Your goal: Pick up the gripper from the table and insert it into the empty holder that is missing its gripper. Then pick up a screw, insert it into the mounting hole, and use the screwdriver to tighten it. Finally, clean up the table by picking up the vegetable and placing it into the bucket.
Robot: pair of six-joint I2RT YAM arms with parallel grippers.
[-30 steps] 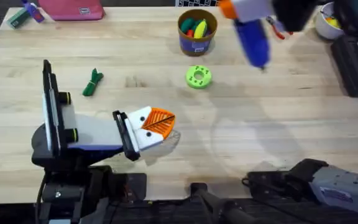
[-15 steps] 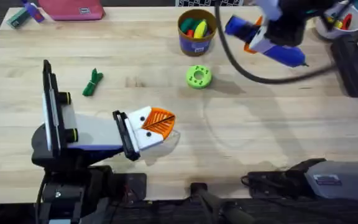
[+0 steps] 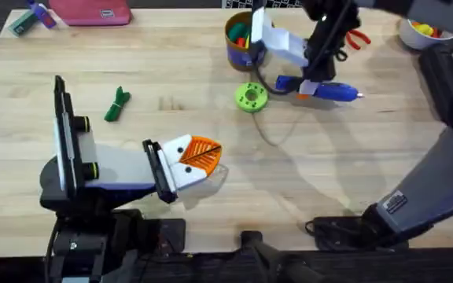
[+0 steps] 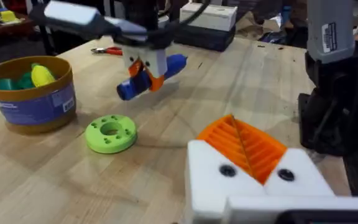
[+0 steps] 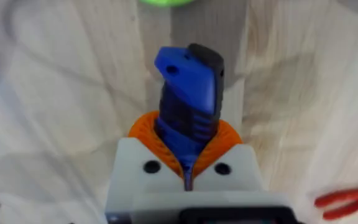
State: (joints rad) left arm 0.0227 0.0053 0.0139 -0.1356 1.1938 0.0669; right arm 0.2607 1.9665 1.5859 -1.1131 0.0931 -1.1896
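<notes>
Wooden table (image 3: pixel 352 157): right gripper (image 3: pixel 305 82) clamping blue screwdriver (image 3: pixel 329 91) mid-barrel, at three o'clock from green disc (image 3: pixel 251 97). Rigid, smooth, probably top-heavy. Left gripper (image 3: pixel 203 156) closed, empty.

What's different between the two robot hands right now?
The right gripper is clamped on the blue screwdriver, up near the bucket and the green disc. The left gripper holds nothing; its fingers meet with nothing between them, and it sits low near its own base, far from the tools. Both have white mounts with orange ribbed pads.
</notes>
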